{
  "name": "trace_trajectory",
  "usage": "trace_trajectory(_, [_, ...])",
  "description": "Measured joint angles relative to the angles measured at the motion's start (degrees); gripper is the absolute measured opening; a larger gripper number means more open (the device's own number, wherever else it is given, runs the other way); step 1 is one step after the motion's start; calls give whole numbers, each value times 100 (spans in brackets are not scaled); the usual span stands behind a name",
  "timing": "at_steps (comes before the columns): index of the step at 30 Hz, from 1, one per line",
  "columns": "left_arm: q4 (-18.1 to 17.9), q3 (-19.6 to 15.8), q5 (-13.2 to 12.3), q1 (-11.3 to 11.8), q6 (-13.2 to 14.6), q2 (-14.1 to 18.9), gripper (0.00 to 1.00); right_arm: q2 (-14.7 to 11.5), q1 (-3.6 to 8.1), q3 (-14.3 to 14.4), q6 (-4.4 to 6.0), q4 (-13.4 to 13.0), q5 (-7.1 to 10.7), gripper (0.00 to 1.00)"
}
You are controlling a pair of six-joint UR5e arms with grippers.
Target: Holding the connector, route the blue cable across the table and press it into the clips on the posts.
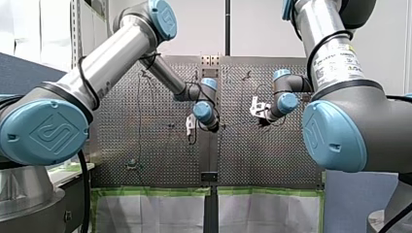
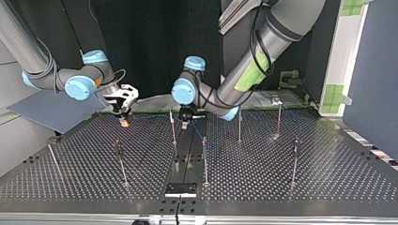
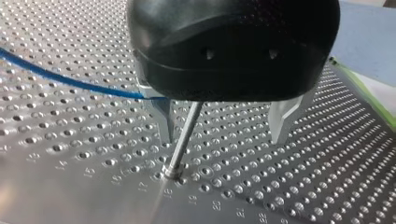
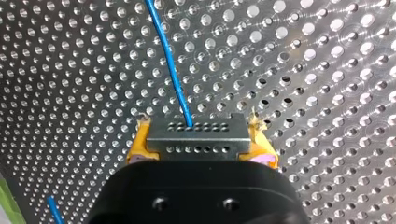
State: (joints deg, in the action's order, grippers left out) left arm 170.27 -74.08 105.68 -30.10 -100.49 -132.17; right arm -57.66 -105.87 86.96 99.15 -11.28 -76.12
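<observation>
Connector [image 4: 196,140] clamped between yellow pads of right gripper [image 4: 201,133], at far left of table [image 4: 327,70] in the top view; blue cable [image 4: 170,70] running out ahead over the perforations. Left gripper [image 3: 223,135] spread wide, straddling a post [image 3: 184,140], cable reaching just beside one finger. Looks like routing well along, cable already in clips on several posts. Next calls for carrying connector across, keeping cable taut, then pressing it into that post's clip.
</observation>
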Motion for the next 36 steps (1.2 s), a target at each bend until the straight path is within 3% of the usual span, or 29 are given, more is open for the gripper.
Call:
trace_trajectory(6, [45, -221, 154, -99, 58, 240, 100, 9, 5, -2, 0, 2, 7, 0])
trace_trajectory(12, [-193, -561, 211, -162, 90, 577, 100, 12, -19, 1, 0, 2, 8, 0])
trace_trajectory(16, [-105, -775, 236, -263, 219, 758, 100, 19, -28, 1, 0, 2, 9, 0])
trace_trajectory(23, [59, -877, 540, -636, 271, 816, 100, 22, -29, -2, 0, 9, 28, 0])
trace_trajectory(32, [-373, -856, 685, -1139, -16, 798, 100, 22, -26, -2, 0, 21, 42, 0])
trace_trajectory(36, [-562, -845, 668, -1247, -95, 791, 100, 21, -18, -4, -17, 66, 46, 0])
